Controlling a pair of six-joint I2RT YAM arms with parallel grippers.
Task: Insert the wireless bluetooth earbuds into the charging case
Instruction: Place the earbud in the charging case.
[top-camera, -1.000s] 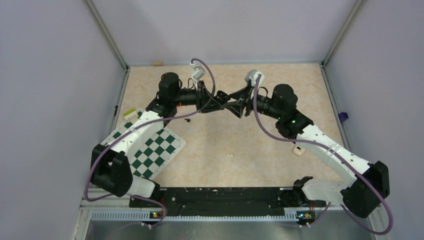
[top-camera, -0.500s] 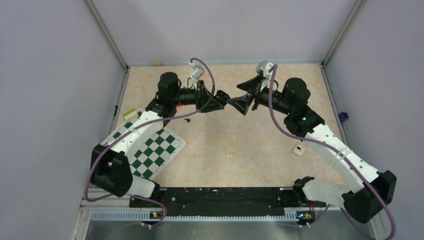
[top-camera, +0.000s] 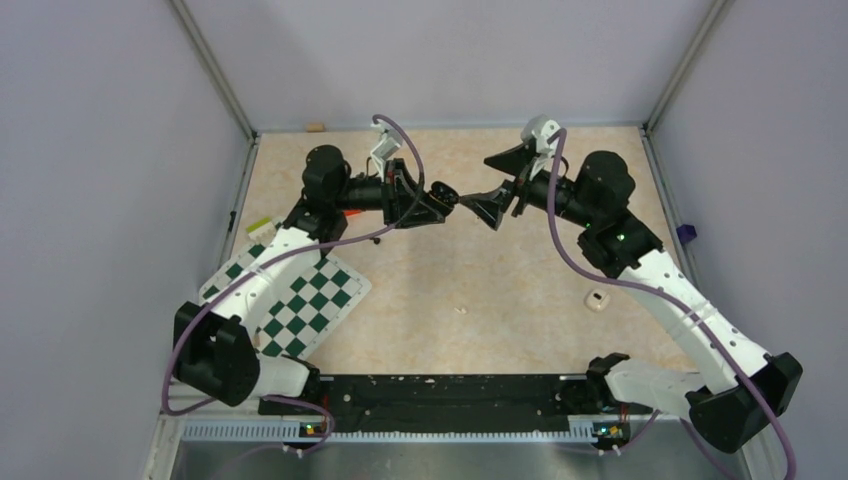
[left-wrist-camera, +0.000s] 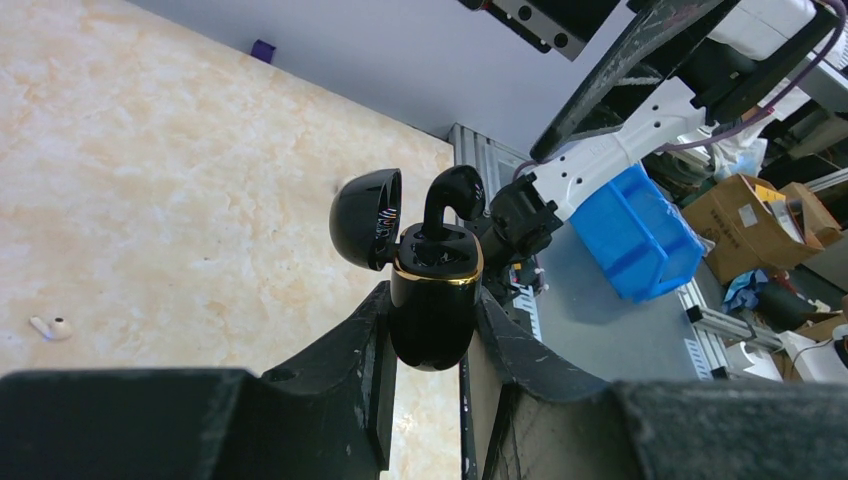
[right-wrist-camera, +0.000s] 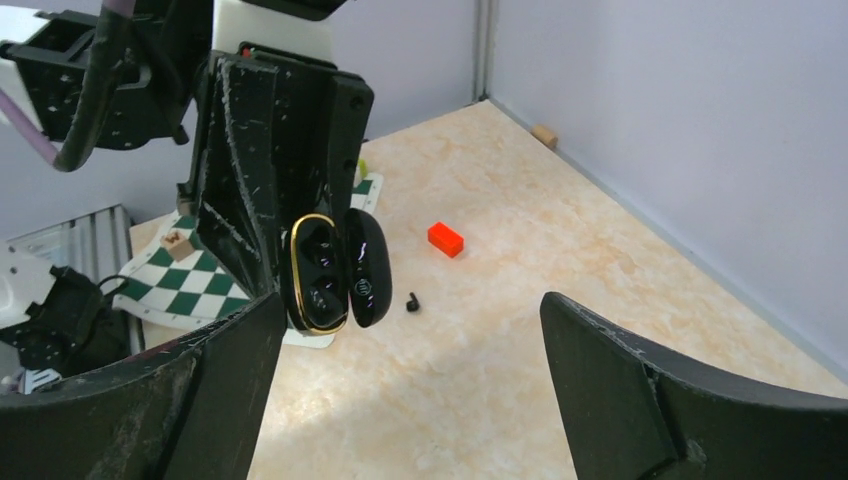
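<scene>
Black and glossy with a gold rim, the charging case (left-wrist-camera: 430, 325) is clamped between the fingers of the left gripper (top-camera: 441, 197), up above the far middle of the table (top-camera: 520, 290). Its lid is hinged open and one black earbud (left-wrist-camera: 452, 192) stands up out of it. The right gripper (top-camera: 480, 181) faces the case from the right, close by but not touching, its fingers spread wide apart with nothing between them. A second black earbud (right-wrist-camera: 411, 301) lies on the table near a small red block (right-wrist-camera: 445, 239) and the chequered mat (top-camera: 305, 300).
</scene>
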